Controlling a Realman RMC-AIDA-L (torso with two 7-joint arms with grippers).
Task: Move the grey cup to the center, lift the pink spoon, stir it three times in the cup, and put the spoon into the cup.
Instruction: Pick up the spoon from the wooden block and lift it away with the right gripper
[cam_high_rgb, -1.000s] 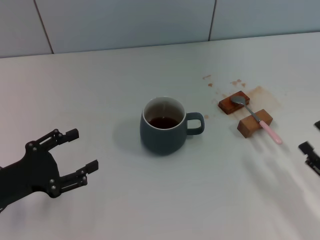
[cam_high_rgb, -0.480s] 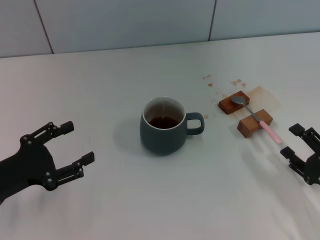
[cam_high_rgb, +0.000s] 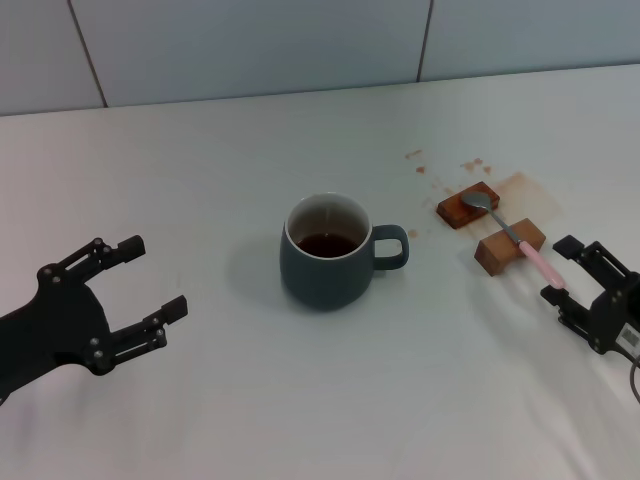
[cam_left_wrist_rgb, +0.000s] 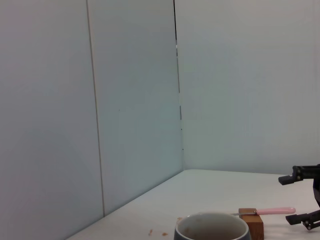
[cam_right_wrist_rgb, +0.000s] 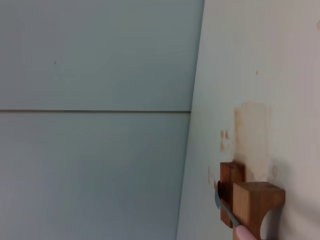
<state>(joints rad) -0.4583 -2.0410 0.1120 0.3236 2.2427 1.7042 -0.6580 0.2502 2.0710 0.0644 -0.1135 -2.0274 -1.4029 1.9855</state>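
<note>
The grey cup (cam_high_rgb: 328, 253) is taken as the landmark and is seen upright on the white table (cam_high_rgb: 300, 400), handle turned toward the robot's right, dark liquid inside; the liquid is shown only in the head view, since the left wrist view catches just the cup rim (cam_left_wrist_rgb: 211, 226), cut off at the frame edge. To the right of the cup, the pink spoon (cam_high_rgb: 512, 237) is laid across two wooden blocks (cam_high_rgb: 510, 246), its metal bowl on the farther block and its pink handle jutting past the nearer one, away from the cup. Brown stains (cam_high_rgb: 530, 195) around the blocks are recorded in the head and right wrist views and a few can be made out in the left wrist view. The right gripper (cam_high_rgb: 572, 270) is found beyond the spoon from the cup, fingers spread wide with nothing held, one fingertip just beside the handle's end; whether contact is made cannot be told. It is also seen far off in the left wrist view (cam_left_wrist_rgb: 305, 199). In the right wrist view no fingers are shown, and the spoon's bowl, neck and the start of its pink handle are visible. The left gripper (cam_high_rgb: 135, 285) is placed well to the left of the cup, fingers wide apart and empty.
</note>
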